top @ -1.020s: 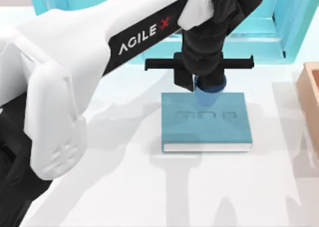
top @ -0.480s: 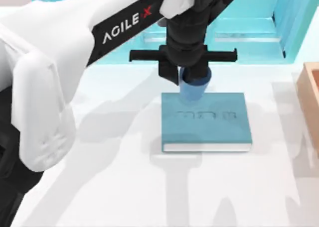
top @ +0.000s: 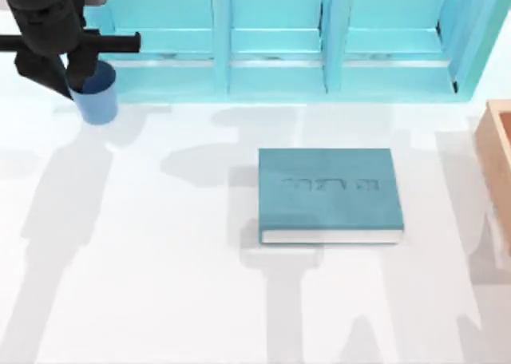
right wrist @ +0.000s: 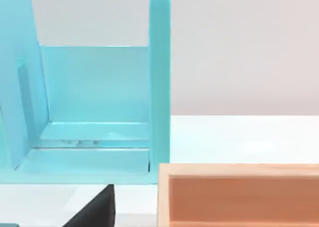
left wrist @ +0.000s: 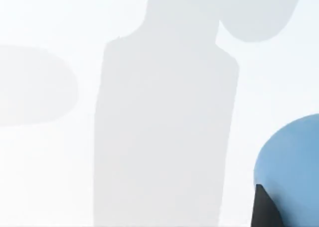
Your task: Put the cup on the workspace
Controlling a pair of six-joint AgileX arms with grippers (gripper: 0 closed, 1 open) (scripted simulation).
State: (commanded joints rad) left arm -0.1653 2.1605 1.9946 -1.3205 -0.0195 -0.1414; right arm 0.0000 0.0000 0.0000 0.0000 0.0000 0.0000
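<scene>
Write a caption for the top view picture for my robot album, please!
Left gripper carries the blue cup at the white tabletop's far left, away from the teal book, before the light-blue shelf cabinet.

open workspace [top: 160, 284], book [top: 329, 192] mid-table

1. One blue cup [top: 97, 100] is counted.
2. One teal book [top: 329, 190] is counted.
3. One light-blue shelf cabinet [top: 275, 41] is counted.
4. One orange-brown box [top: 497, 152] is counted.
5. One black gripper [top: 60, 57] is counted.
</scene>
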